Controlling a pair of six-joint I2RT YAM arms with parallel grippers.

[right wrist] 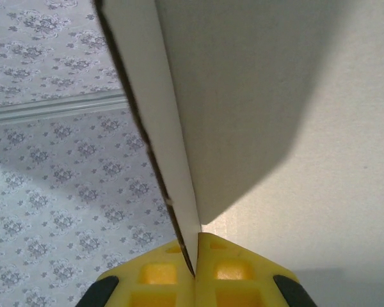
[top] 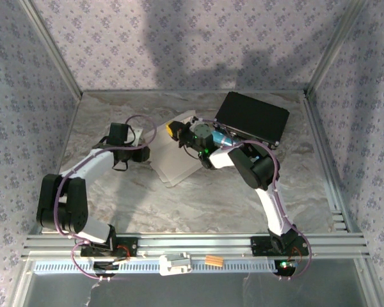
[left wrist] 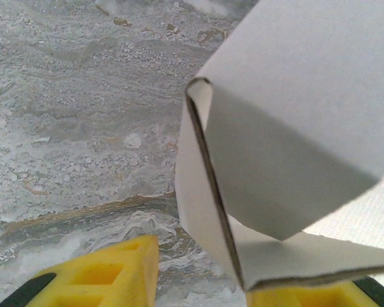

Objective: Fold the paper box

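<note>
The two yellow fingers (right wrist: 227,276) of the right gripper (right wrist: 195,272) are pressed together on a thin edge of the one white box (right wrist: 275,96). The card rises straight out from between the tips. One broad panel runs off to the right of them, and a narrower strip folds away to the left. Further left of the fingers is the patterned wall (right wrist: 51,160).

The left gripper (left wrist: 208,284) has its two yellow fingers (left wrist: 109,278) apart, with bare marbled table (left wrist: 83,128) showing between them. A folded corner of the box stands just ahead of the tips, on the side of the finger at the right of the wrist view, whose tip lies under the card's lower edge. I cannot tell whether that finger touches the card. The other finger is clear of the card.

From above, the box lies as a mostly flat sheet between the two grippers, with one flap lifted at the right gripper's tips. One black case (top: 253,118) sits on the table beyond the right gripper, apart from the box.
</note>
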